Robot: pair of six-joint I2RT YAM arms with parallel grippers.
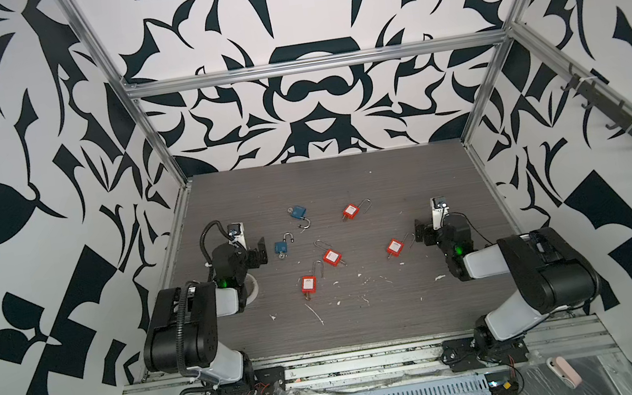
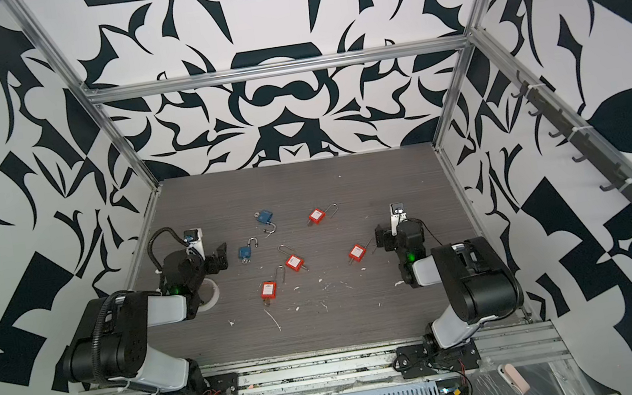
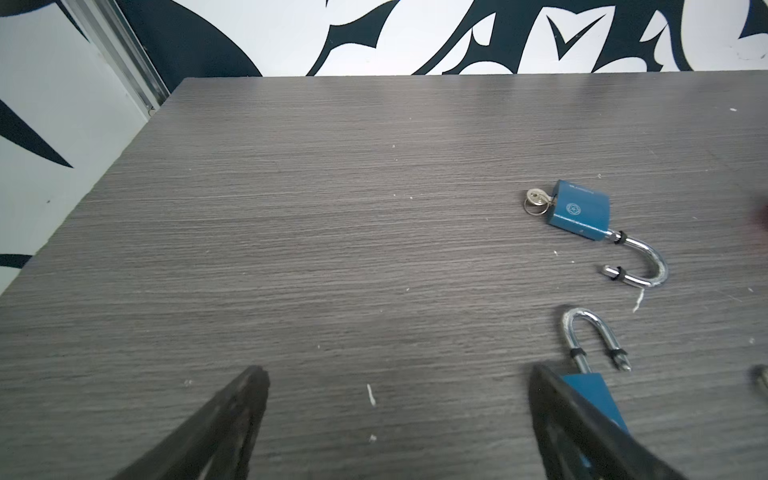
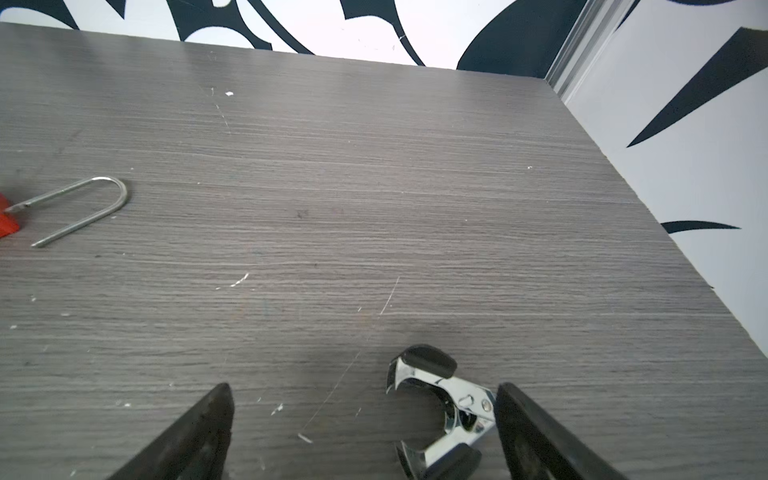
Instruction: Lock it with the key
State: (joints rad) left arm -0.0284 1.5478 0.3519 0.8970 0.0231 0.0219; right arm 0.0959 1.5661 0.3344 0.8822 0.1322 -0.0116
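left pincer [image 3: 399, 370] spread wide and empty, right pincer [image 4: 365, 386] too. nearer blue padlock [image 1: 281, 247] lies left of frame centre, shackle [image 1: 288, 236] open. i'd pin it down, push the shackle in, then turn its key [image 1: 281, 257].

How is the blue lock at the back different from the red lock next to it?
The blue padlock has a blue body; the red padlock is red with a white label. The blue padlock's shackle is thick and short; the red padlock's shackle is thin and long. The blue one's is swung aside; the red one's stays roughly in line with its body. Both lie flat on the table, shackles open.
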